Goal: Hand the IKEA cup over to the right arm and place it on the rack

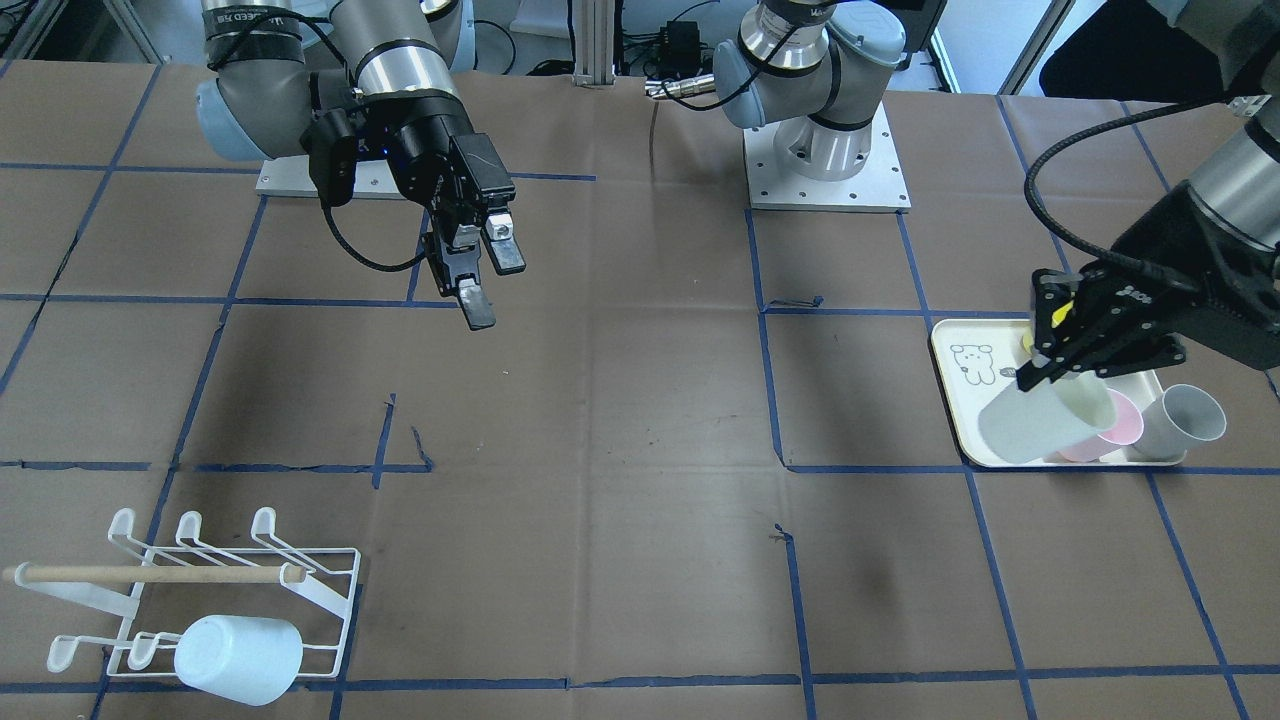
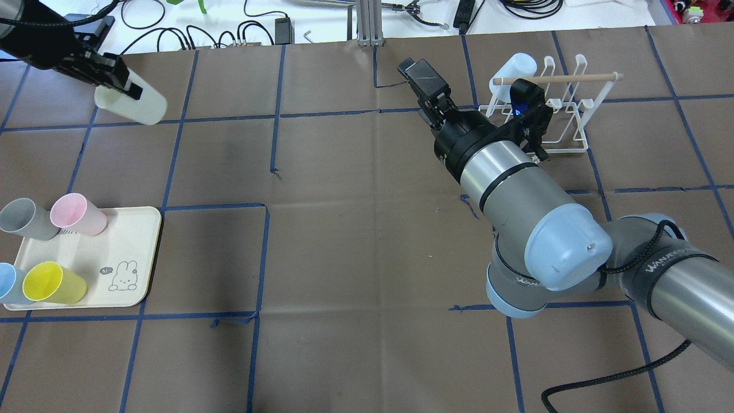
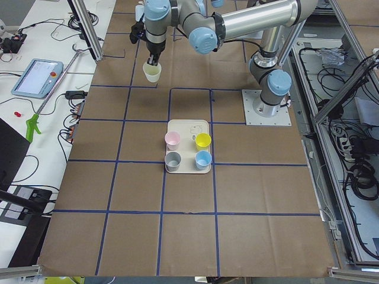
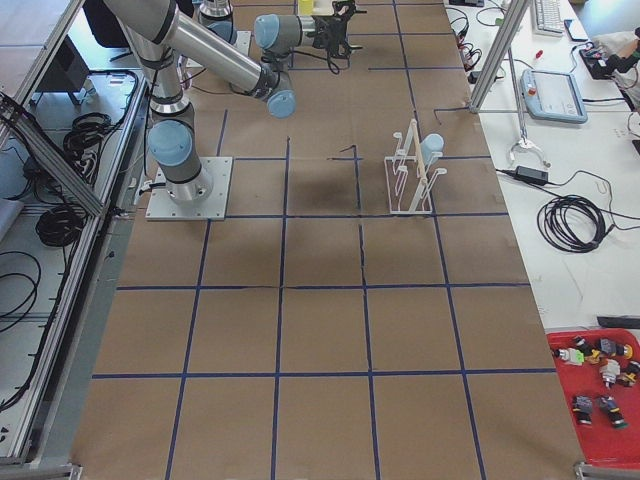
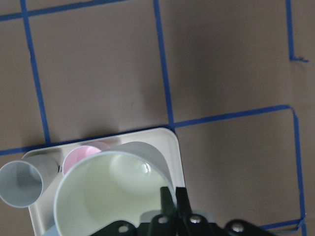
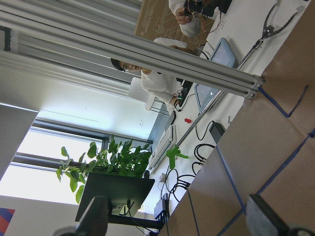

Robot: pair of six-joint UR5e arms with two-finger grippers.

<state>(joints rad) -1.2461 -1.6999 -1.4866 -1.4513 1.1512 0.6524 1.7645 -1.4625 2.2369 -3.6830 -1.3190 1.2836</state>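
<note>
My left gripper [image 1: 1036, 374] is shut on the rim of a pale cream IKEA cup [image 1: 1040, 420] and holds it tilted in the air beside the tray; it also shows in the overhead view [image 2: 135, 103]. In the left wrist view the fingers [image 5: 172, 199] pinch the cup's rim [image 5: 106, 196]. My right gripper [image 1: 492, 280] is open and empty, raised above the table and far from the cup; overhead it [image 2: 421, 80] hangs near the rack. The white wire rack [image 1: 320, 590] with a wooden dowel carries one pale blue cup [image 1: 240, 657] upside down.
The cream tray [image 2: 132, 241] with a bear drawing holds grey [image 2: 23, 218], pink [image 2: 77, 213], yellow [image 2: 51, 282] and blue cups. Brown paper with blue tape lines covers the table. Cables and an aluminium post lie along the far edge.
</note>
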